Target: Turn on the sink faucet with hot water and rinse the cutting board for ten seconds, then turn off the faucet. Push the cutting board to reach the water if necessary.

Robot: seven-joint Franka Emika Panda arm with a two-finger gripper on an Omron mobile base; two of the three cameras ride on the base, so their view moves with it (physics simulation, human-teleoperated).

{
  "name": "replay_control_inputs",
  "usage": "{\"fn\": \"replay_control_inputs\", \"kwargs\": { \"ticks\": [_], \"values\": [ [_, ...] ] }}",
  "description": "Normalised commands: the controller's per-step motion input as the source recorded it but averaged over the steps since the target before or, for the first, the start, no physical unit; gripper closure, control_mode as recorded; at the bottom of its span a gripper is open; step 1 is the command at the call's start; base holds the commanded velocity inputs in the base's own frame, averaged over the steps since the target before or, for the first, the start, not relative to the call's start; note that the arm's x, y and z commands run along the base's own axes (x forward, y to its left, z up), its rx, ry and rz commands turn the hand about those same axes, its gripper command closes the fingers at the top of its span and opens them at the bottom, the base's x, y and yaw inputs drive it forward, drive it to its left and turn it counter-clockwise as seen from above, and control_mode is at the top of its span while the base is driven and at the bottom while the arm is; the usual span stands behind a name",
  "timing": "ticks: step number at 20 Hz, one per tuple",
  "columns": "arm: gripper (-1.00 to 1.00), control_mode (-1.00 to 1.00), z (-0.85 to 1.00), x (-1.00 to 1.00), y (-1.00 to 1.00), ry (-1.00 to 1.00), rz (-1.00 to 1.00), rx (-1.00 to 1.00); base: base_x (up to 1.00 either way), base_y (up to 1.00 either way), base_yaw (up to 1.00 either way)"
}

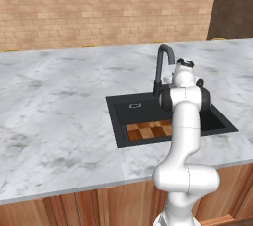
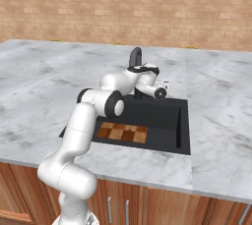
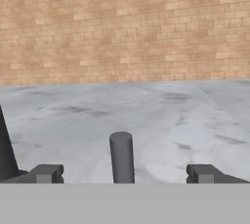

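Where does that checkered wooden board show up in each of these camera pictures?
Left base view: the cutting board lies on the floor of the sink, at its front, partly hidden behind the white arm.
Right base view: the board lies at the basin's near left.
Hand view: I cannot find the board here.
Shared landmark: the black sink faucet, standing behind the basin in both base views.

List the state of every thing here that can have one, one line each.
sink faucet: off, no stream at the spout
faucet lever: upright between the open pincer tips, untouched
cutting board: flat on the sink floor, dry
sink: no water in it
pincer: open, empty
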Motion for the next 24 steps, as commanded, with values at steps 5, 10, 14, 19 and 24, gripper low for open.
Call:
{"fn": "replay_control_inputs", "kwargs": {
  "ticks": [5, 10, 14, 19, 24],
  "values": [
    [-1.0, -1.0, 0.0, 0.1, 0.0, 0.0, 0.0, 0.0, 0.0, 0.0, 0.0],
    [-1.0, -1.0, 0.0, 0.06, 0.0, 0.0, 0.0, 0.0, 0.0, 0.0, 0.0],
    [-1.0, -1.0, 0.0, 0.0, 0.0, 0.0, 0.0, 0.0, 0.0, 0.0, 0.0],
    [-1.0, -1.0, 0.0, 0.05, 0.0, 0.0, 0.0, 0.0, 0.0, 0.0, 0.0],
    [-1.0, -1.0, 0.0, 0.07, 0.0, 0.0, 0.0, 0.0, 0.0, 0.0, 0.0]
  ]
}}
